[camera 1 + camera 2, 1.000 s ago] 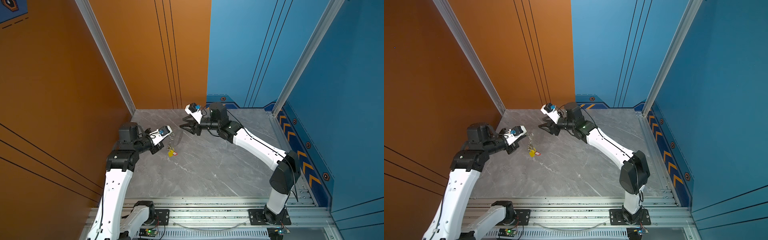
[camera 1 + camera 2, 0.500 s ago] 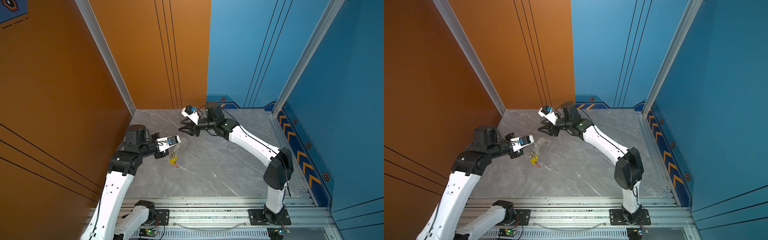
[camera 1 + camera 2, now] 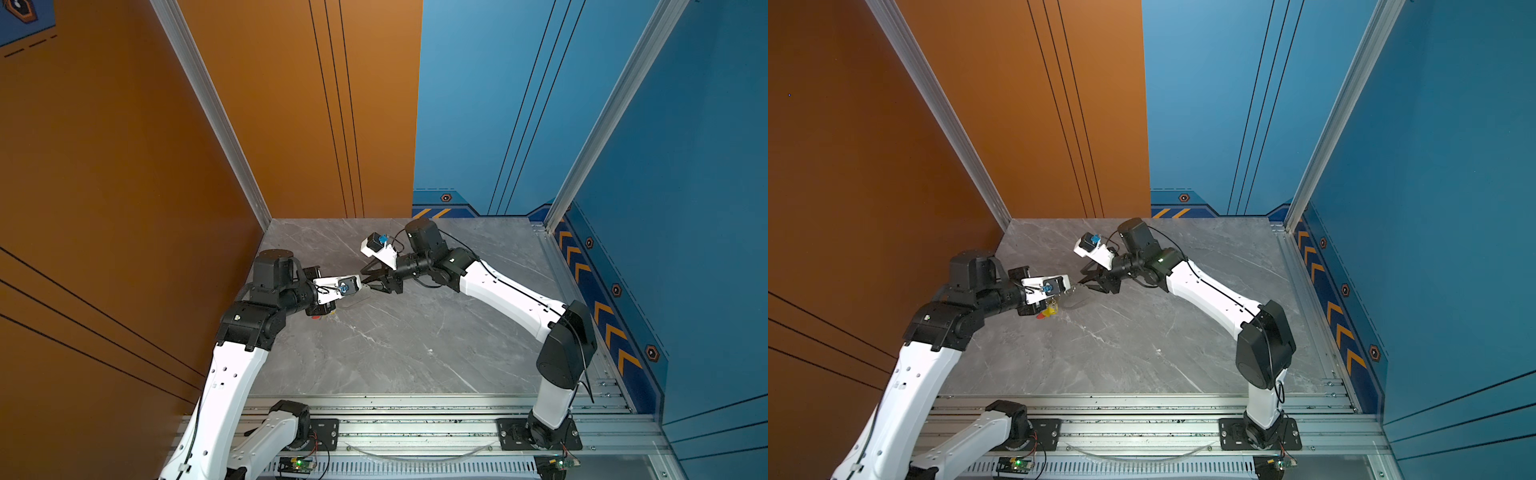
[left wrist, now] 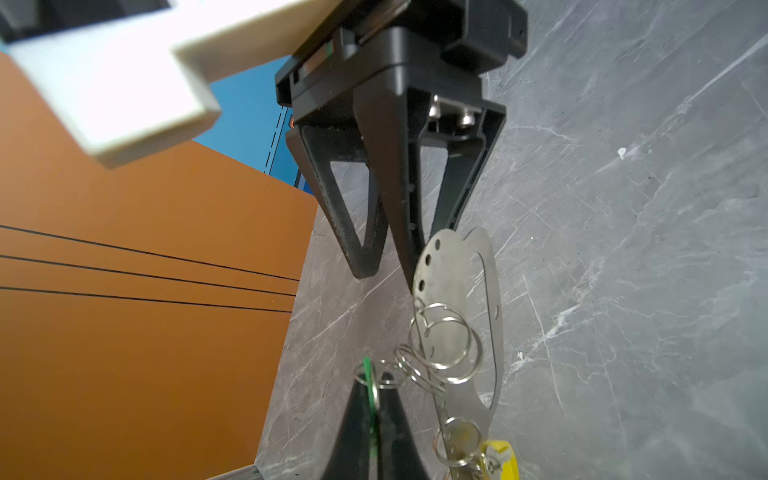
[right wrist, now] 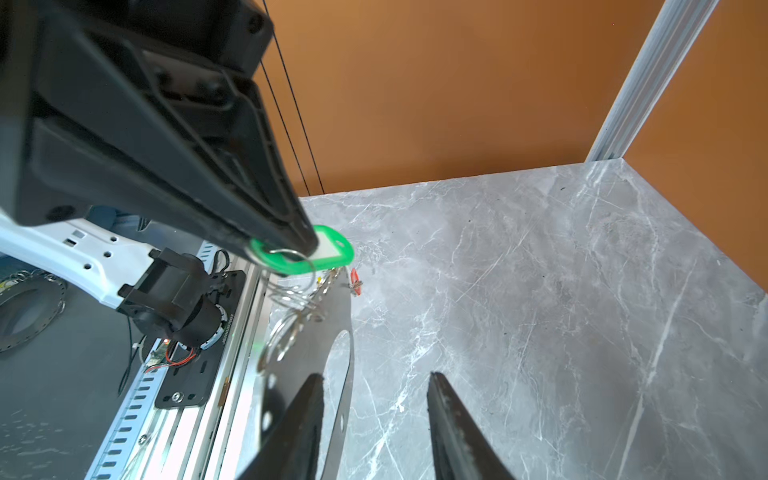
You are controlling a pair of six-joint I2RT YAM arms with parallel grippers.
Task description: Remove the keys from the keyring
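Note:
The keyring (image 4: 457, 291), a flat grey metal plate with a long cut-out, hangs above the table by its small silver rings (image 4: 444, 349). My left gripper (image 4: 372, 376) is shut on the green key tag (image 5: 332, 249), which is linked to those rings. A yellow tag (image 4: 505, 457) and a red tag (image 5: 354, 277) dangle from the plate's lower end. My right gripper (image 5: 372, 375) is open, its fingers beside the plate's free end, with nothing between them. In both top views the two grippers meet at the plate (image 3: 1073, 291), left of the table's centre (image 3: 368, 282).
The grey marble table (image 3: 415, 340) is walled by an orange panel (image 3: 124, 187) on the left and blue panels (image 3: 685, 208) behind and right. An aluminium rail (image 3: 415, 428) with both arm bases runs along the front edge.
The left arm has moved only a little. The right gripper came down and nearer, beside the plate's end, and its jaws narrowed slightly.

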